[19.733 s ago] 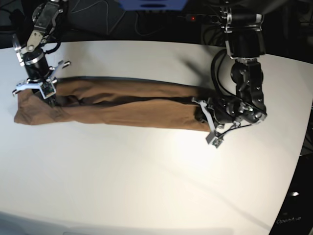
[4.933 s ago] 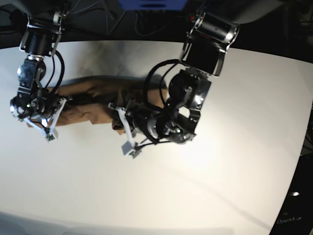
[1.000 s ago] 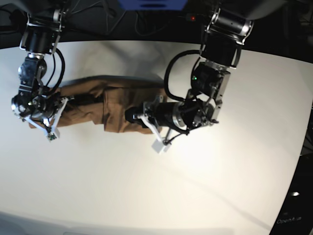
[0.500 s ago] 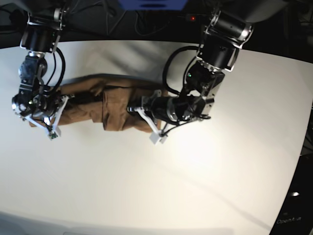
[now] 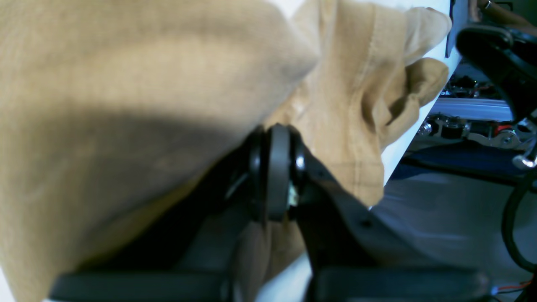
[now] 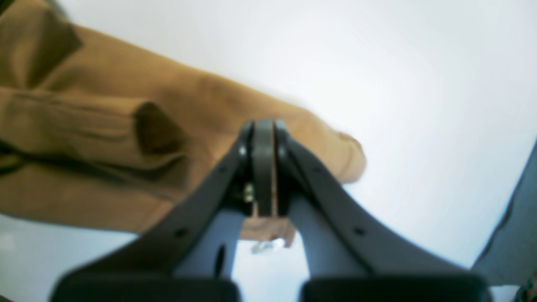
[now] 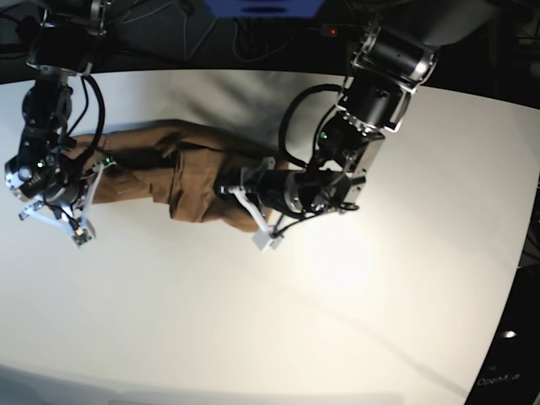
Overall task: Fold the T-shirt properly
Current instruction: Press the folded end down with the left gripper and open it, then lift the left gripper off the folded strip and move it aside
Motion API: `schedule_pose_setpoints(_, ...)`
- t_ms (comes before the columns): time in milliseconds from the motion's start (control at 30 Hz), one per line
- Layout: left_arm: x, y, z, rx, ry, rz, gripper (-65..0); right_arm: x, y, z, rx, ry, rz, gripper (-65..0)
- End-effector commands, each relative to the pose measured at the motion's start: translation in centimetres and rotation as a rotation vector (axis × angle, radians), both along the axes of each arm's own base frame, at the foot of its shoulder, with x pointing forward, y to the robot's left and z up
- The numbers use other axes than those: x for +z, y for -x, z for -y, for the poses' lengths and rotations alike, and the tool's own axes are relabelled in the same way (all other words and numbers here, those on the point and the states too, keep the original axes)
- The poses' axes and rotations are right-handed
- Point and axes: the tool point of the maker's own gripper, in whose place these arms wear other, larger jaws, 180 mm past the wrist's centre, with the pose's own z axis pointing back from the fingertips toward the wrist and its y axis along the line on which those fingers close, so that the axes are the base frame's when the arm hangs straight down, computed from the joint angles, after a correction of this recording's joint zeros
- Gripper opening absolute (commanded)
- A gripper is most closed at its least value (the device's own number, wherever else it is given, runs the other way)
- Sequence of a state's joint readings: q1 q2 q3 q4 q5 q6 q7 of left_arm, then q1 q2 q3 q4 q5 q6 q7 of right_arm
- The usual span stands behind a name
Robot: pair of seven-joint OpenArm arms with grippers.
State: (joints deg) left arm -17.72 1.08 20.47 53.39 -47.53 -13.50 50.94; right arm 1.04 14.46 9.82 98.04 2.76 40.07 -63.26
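In the base view's upper left, the T-shirt (image 7: pixel 190 173) lay bunched on the white table (image 7: pixel 337 321), the left gripper (image 7: pixel 245 198) clenched on its cloth and the right gripper shut above it.

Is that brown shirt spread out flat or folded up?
Folded: the T-shirt lies as a narrow band, one end doubled over its middle.

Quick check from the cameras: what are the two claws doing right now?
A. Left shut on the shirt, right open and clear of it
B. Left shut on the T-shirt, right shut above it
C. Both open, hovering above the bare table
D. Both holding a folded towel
B: the wrist views show the left claw's jaws pressed together on tan cloth of the T-shirt, and the right claw's shut on nothing above it.
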Motion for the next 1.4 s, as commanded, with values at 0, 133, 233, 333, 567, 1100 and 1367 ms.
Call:
schedule_pose_setpoints(0,-0.3,-0.1,-0.5,0.001,-0.032,-0.005,-62.8,1.4,-0.9,0.6,0.002,0.019,0.041,-64.3)
schedule_pose_setpoints(133,-1.4,1.7,-0.6,-0.018,-0.039,-0.056,-62.8,2.1,0.0,1.9,-0.020,0.070,0.012,-64.4)
schedule_pose_setpoints(233,-2.4,3.0,-1.5,-0.022,-0.056,-0.091,-62.8,3.1,0.5,3.3,-0.071,0.092,0.019,-64.3)
schedule_pose_setpoints(333,-2.9,3.7,-2.2,-0.016,-0.062,-0.105,-62.8,4.7,0.9,4.9,-0.130,0.116,0.048,-64.3)
schedule_pose_setpoints(567,-4.1,4.2,-4.6,0.034,-0.083,-0.135,-62.8,5.5,1.2,5.7,-0.179,0.072,0.081,-64.3)
schedule_pose_setpoints(1100,-5.3,4.7,-7.4,0.116,-0.092,-0.175,-62.8,1.1,-0.9,4.5,-0.241,-0.257,-0.013,-44.1)
schedule_pose_setpoints(1367,-6.1,5.7,-8.9,0.190,-0.078,-0.219,-62.8,2.3,-1.2,6.5,-0.269,-0.235,0.012,-40.5)
